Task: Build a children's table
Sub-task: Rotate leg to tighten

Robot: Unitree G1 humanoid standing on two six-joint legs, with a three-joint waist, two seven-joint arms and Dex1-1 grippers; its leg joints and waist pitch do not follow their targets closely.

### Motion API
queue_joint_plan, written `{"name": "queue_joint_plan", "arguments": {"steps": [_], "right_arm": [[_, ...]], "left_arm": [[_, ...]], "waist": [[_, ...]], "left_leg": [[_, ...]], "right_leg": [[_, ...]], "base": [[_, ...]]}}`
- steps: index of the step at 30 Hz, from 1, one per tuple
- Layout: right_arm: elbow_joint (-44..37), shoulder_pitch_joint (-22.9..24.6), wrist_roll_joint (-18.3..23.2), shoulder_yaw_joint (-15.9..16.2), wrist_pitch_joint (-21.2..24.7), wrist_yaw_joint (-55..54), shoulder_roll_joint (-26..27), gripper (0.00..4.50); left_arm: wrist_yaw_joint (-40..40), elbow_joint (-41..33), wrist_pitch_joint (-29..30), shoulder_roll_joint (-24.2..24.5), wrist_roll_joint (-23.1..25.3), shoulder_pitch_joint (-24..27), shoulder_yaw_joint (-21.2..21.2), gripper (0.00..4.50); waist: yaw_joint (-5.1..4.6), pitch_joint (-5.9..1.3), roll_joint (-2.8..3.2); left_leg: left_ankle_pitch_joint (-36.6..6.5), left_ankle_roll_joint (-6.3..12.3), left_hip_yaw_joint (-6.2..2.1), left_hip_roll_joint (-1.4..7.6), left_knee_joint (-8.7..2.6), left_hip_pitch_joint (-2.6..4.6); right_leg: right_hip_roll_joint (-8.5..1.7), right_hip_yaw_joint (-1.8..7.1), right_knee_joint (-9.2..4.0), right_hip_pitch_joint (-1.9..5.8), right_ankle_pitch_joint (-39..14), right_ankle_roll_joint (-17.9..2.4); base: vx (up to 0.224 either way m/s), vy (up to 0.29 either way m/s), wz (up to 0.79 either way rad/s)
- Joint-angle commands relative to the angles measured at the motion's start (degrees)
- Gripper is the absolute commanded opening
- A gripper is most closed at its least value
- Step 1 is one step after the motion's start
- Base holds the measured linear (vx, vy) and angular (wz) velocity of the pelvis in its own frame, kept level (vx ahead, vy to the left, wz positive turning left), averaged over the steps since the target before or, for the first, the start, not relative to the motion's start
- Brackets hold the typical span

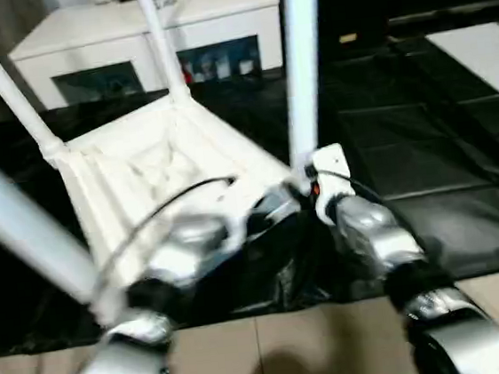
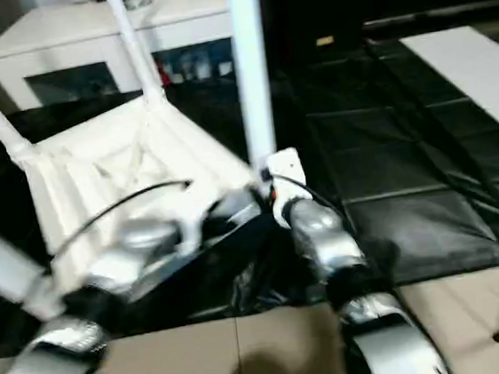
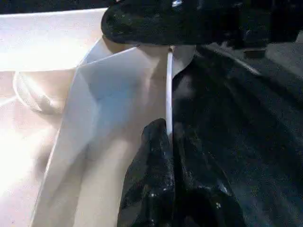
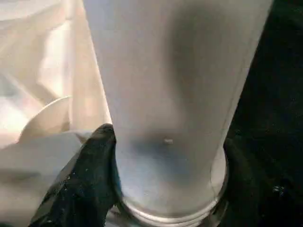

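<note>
— Silver forearms nearest. Left tool [image 3: 165, 184]?
— Clamped on tabletop [image 1: 154, 175] rim (thin white edge between the fingers).
— Right tool [image 4: 161, 189]?
— Closed round the near leg [image 1: 301, 65] at its corner socket. Tabletop lies upside down on black floor mat [image 1: 422, 133], legs up.

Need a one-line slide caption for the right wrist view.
Right claw grips a white table leg just above its corner socket on the upturned tabletop.
</note>
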Motion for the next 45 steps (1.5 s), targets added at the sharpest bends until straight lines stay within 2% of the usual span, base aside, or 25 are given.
{"name": "queue_joint_plan", "arguments": {"steps": [1, 2, 4, 6, 7, 8, 10, 11, 12, 13, 14, 15, 16, 17, 19, 21, 22, 23, 25, 29, 33, 35, 38, 40, 45], "right_arm": [[1.99, -0.48, -0.01, 3.22, -1.04, 3.19, 4.26, 2.7], [1.69, -0.55, 0.21, 3.3, -1.99, 4.35, 4.26, 2.7], [1.35, -0.67, 0.56, 3.01, -3.46, 5.55, 4.11, 3.26], [0.81, -0.71, 0.55, 2.9, -5.21, 6.57, 3.39, 3.42], [0.36, -0.78, 0.82, 2.56, -6.25, 7.69, 2.51, 3.49], [0.19, -0.86, 0.99, 2.21, -6.69, 8.3, 2.03, 3.75], [-0.19, -0.85, 1.1, 2.32, -6.99, 10.42, 1.02, 3.75], [-0.81, -0.64, 1.13, 2.74, -7.06, 13.06, -0.19, 3.94], [-1.16, -0.48, 1.1, 3.1, -7.15, 14.79, -0.95, 3.94], [-2.65, 0.52, 0.61, 4.71, -7.6, 19.57, -3.47, 3.94], [-4.9, 2.29, 0.21, 7.17, -8.75, 27.45, -7.12, 3.94], [-6.59, 3.49, 0.77, 8.33, -8.67, 32.31, -8.87, 3.94], [-8.69, 4.85, 1.9, 9.3, -8.27, 37.4, -10.56, 3.94], [-10.74, 6.15, 3.1, 9.94, -7.6, 42.25, -12.2, 3.94], [-11.82, 6.87, 3.78, 10.15, -7.16, 44.93, -13.14, 3.94], [-13.08, 7.78, 5.59, 9.67, -4.93, 50.09, -14.75, 3.94], [-13.47, 8.14, 6.17, 9.9, -3.92, 53.3, -16.05, 3.94], [-13.78, 8.34, 6.55, 10.26, -3.33, 55.11, -16.84, 3.94], [-14.42, 8.65, 7.32, 11.42, -2.55, 58.44, -18.39, 3.94], [-13.63, 8.37, 5.31, 12.91, -3.3, 59.66, -19.51, 3.94], [-13.08, 8.25, 3.99, 13.2, -3.95, 59.72, -19.5, 3.94], [-12.99, 8.02, 4.41, 12.77, -3.6, 59.55, -19.2, 3.78], [-12.63, 7.53, 5.37, 12.22, -3.03, 59.14, -18.8, 3.78], [-12.58, 7.48, 5.42, 12.22, -2.91, 59.32, -18.86, 3.47], [-12.5, 7.75, 5.17, 12.22, -2.65, 59.81, -18.99, 3.1]], "left_arm": [[5.6, 2.32, -1.01, -0.41, 0.63, -1.44, 1.95, 0.0], [4.73, 2.23, -1.04, -0.34, 0.67, -1.26, 1.63, 0.0], [3.6, 2.19, -1.35, -0.04, 0.79, -0.99, 1.09, 0.0], [1.86, 1.84, -1.47, 0.72, 0.92, -0.4, 0.39, 0.0], [0.03, 1.36, -2.12, 1.68, 1.18, 0.21, -0.37, 0.0], [-1.02, 1.11, -2.67, 2.23, 1.39, 0.54, -0.76, 0.0], [-3.02, 0.23, -2.26, 3.05, 1.29, 1.24, -1.14, 0.0], [-5.11, -0.76, -2.37, 3.98, 1.25, 2.0, -1.63, 0.0], [-6.38, -1.4, -2.39, 4.53, 1.19, 2.48, -1.91, 0.0], [-11.21, -3.4, -2.68, 6.09, 0.22, 4.07, -2.69, 0.0], [-18.17, -6.1, -4.88, 8.4, -1.2, 6.33, -3.87, 0.0], [-21.5, -7.59, -5.56, 9.55, -2.06, 7.5, -4.39, 0.0], [-24.21, -9.06, -5.89, 10.72, -2.75, 8.52, -4.89, 0.0], [-26.7, -10.39, -6.72, 12.04, -3.21, 9.43, -5.51, 0.0], [-28.01, -11.12, -7.26, 12.84, -3.44, 9.93, -5.84, 0.0], [-30.29, -12.77, -7.17, 14.04, -4.74, 10.89, -5.39, 0.0], [-31.95, -13.98, -6.47, 14.86, -5.83, 11.43, -4.88, 0.0], [-32.65, -14.57, -6.17, 15.33, -6.19, 11.68, -4.65, 0.0], [-33.65, -15.38, -5.9, 16.26, -6.45, 12.04, -4.27, 0.0], [-34.72, -15.6, -6.12, 17.12, -6.41, 12.23, -4.45, 0.0], [-34.82, -15.31, -6.39, 17.18, -6.18, 12.13, -4.43, 0.0], [-34.86, -15.66, -6.07, 17.18, -6.18, 12.2, -4.34, 0.0], [-34.75, -15.7, -5.86, 17.02, -6.18, 12.13, -4.27, 0.0], [-34.76, -15.62, -5.82, 16.97, -6.21, 12.11, -4.37, 0.0], [-34.91, -15.7, -5.59, 17.04, -6.21, 12.37, -4.66, 0.0]], "waist": [[0.23, -3.38, -0.84], [0.39, -3.48, -0.86], [0.42, -3.45, -0.86], [0.41, -3.51, -0.8], [0.24, -3.48, -0.75], [0.15, -3.54, -0.82], [0.07, -3.56, -0.71], [0.02, -3.62, -0.68], [0.0, -3.65, -0.65], [0.17, -3.7, -0.59], [0.29, -3.78, -0.64], [0.49, -3.9, -0.64], [0.91, -3.98, -0.62], [1.26, -4.18, -0.38], [1.98, -4.18, -0.32], [2.53, -3.98, -0.26], [2.83, -3.92, -0.19], [3.0, -3.8, -0.32], [3.06, -3.74, -0.27], [3.02, -3.62, -0.43], [3.03, -3.76, -0.47], [3.04, -3.83, -0.52], [3.05, -3.84, -0.51], [3.02, -3.79, -0.57], [3.02, -3.84, -0.55]], "left_leg": [[-16.76, 2.92, -0.9, 1.4, -4.46, 0.59], [-15.84, 3.5, -0.83, 1.4, -4.34, 0.5], [-15.21, 3.95, -0.87, 1.48, -4.37, 0.41], [-14.97, 4.63, -0.83, 1.48, -4.3, 0.38], [-14.94, 4.82, -0.94, 1.43, -4.33, 0.06], [-14.79, 4.97, -0.99, 1.45, -4.32, 0.01], [-14.26, 5.23, -1.04, 1.49, -4.26, 0.1], [-13.89, 5.57, -1.05, 1.58, -4.16, 0.08], [-13.22, 6.03, -1.0, 1.61, -4.05, 0.0], [-12.79, 6.24, -1.04, 1.69, -4.04, 0.1], [-11.53, 7.13, -0.91, 1.73, -3.78, -0.11], [-10.77, 7.55, -0.95, 1.86, -3.69, -0.09], [-9.46, 8.7, -0.72, 1.87, -3.38, 0.13], [-8.7, 9.49, -0.67, 2.06, -3.23, 0.39], [-8.0, 9.95, -0.56, 2.2, -3.19, 0.52], [-9.56, 9.22, -0.51, 2.38, -3.48, 0.77], [-11.0, 8.23, -0.55, 2.53, -3.71, 0.96], [-12.07, 7.19, -0.57, 2.55, -3.92, 0.94], [-13.53, 6.29, -0.49, 2.54, -4.01, 1.12], [-14.3, 4.87, -0.41, 2.35, -4.14, 0.96], [-12.8, 4.84, -0.47, 2.32, -4.04, 0.85], [-11.63, 5.45, -0.44, 2.26, -3.87, 0.77], [-11.33, 5.92, -0.42, 2.25, -3.82, 0.77], [-11.77, 5.79, -0.42, 2.27, -3.88, 0.82], [-11.55, 5.74, -0.44, 2.27, -3.83, 0.81]], "right_leg": [[-2.87, 1.42, -4.78, 2.44, -16.09, -11.45], [-2.87, 1.42, -4.67, 2.51, -14.75, -11.53], [-2.86, 1.42, -4.52, 2.6, -13.65, -11.86], [-2.87, 1.33, -4.4, 2.69, -12.97, -12.27], [-2.92, 1.22, -4.31, 3.0, -13.13, -12.14], [-2.94, 1.18, -4.32, 3.04, -13.18, -12.0], [-2.88, 1.15, -4.22, 3.01, -12.09, -12.61], [-2.94, 1.17, -4.07, 3.13, -10.86, -13.25], [-2.91, 1.13, -3.93, 3.18, -9.6, -13.74], [-2.9, 1.06, -3.84, 3.26, -8.88, -13.97], [-2.83, 1.08, -3.57, 3.36, -6.23, -14.41], [-2.8, 1.02, -3.32, 3.46, -4.72, -14.7], [-2.48, 1.0, -3.0, 3.32, -1.64, -15.6], [-2.6, 1.12, -2.73, 3.19, 0.31, -16.34], [-2.6, 1.16, -2.57, 2.98, 0.84, -16.58], [-2.54, 1.2, -2.7, 2.81, -1.37, -16.5], [-2.5, 1.24, -2.78, 2.8, -3.12, -16.36], [-2.44, 1.3, -2.85, 2.79, -4.62, -16.02], [-2.41, 1.43, -3.02, 2.65, -5.93, -15.75], [-2.65, 1.6, -3.33, 2.61, -9.13, -14.63], [-2.66, 1.58, -3.2, 2.71, -8.22, -14.45], [-2.63, 1.54, -3.09, 2.73, -6.84, -14.64], [-2.61, 1.49, -3.07, 2.71, -6.68, -14.79], [-2.6, 1.49, -3.18, 2.72, -7.68, -14.66], [-2.58, 1.48, -3.15, 2.69, -7.82, -14.54]], "base": [[0.0, 0.0, 0.0], [0.0, 0.0, 0.0], [0.0, 0.0, 0.0], [0.0, 0.0, 0.0], [0.0, 0.0, 0.0], [0.0, 0.0, 0.0], [0.0, 0.0, 0.0], [0.0, 0.0, 0.0], [0.0, 0.0, 0.0], [0.0, 0.0, 0.0], [0.0, 0.0, 0.0], [0.0, 0.0, 0.0], [0.0, 0.0, 0.0], [0.0, 0.0, 0.0], [0.0, 0.0, 0.0], [0.0, 0.0, 0.0], [0.0, 0.0, 0.0], [0.0, 0.0, 0.0], [0.0, 0.0, 0.0], [0.0, 0.0, 0.0], [0.0, 0.0, 0.0], [0.0, 0.0, 0.0], [0.0, 0.0, 0.0], [0.0, 0.0, 0.0], [0.0, 0.0, 0.0]]}}
